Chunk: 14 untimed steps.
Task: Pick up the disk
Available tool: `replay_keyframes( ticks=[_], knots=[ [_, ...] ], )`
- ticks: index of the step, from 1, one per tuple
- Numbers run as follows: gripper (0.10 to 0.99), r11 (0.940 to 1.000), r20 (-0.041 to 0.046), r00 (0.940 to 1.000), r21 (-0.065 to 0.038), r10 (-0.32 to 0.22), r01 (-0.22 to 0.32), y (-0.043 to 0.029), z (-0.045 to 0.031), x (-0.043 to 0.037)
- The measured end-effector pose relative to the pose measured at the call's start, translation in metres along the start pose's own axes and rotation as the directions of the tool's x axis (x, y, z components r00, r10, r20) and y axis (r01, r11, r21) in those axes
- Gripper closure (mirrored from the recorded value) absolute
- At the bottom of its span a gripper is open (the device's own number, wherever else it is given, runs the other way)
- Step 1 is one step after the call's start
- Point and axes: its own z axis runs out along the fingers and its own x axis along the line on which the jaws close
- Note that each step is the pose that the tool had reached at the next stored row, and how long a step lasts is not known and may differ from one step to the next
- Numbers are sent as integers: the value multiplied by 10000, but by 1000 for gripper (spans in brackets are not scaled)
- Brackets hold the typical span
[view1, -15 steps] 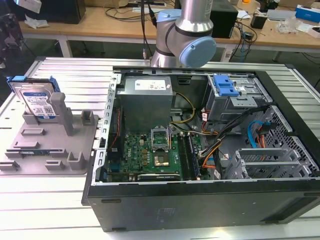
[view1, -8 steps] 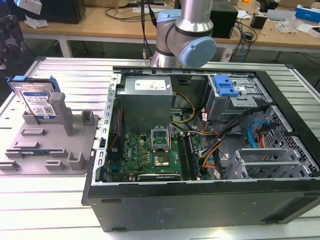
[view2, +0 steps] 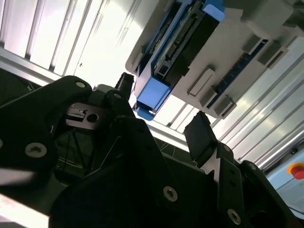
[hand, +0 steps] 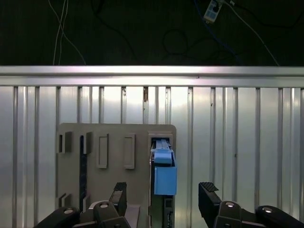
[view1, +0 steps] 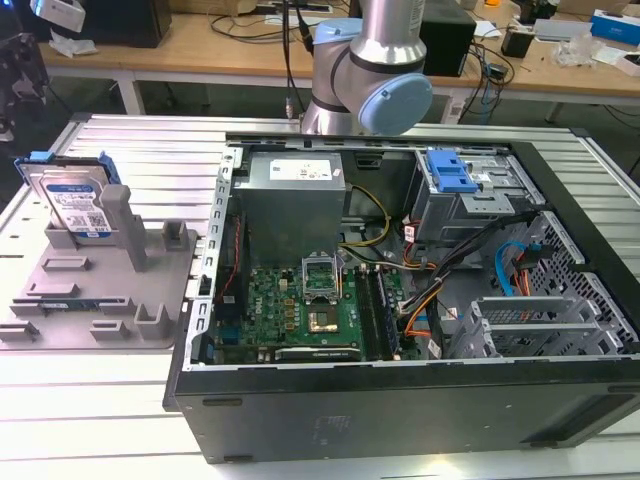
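Presently the disk (view1: 75,205) is seen propped upright in the grey fixture (view1: 110,300), at the exterior view's left. The gripper (hand: 163,190) is held spread and empty over it (nothing touched). If lowered off-centre, a fingertip could be jammed on the blue rail (hand: 165,178).

The arm (view1: 385,40) is a smooth silver tube rising from rounded pale grey joint housings, one of them closed by a round light blue cap (view1: 396,102). In the second wrist view the tool (view2: 161,107) is matte black, made of angular linked plates fastened with small silver screw heads (view2: 35,150), and ends in two blocky black fingers (view2: 199,135) with flat faces.
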Motion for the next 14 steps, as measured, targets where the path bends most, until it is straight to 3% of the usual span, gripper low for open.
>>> replay_keyframes(
  ticks=[14],
  knots=[
    [380,10000,0,10000,-7,0,0,16,115,-5]
  ],
)
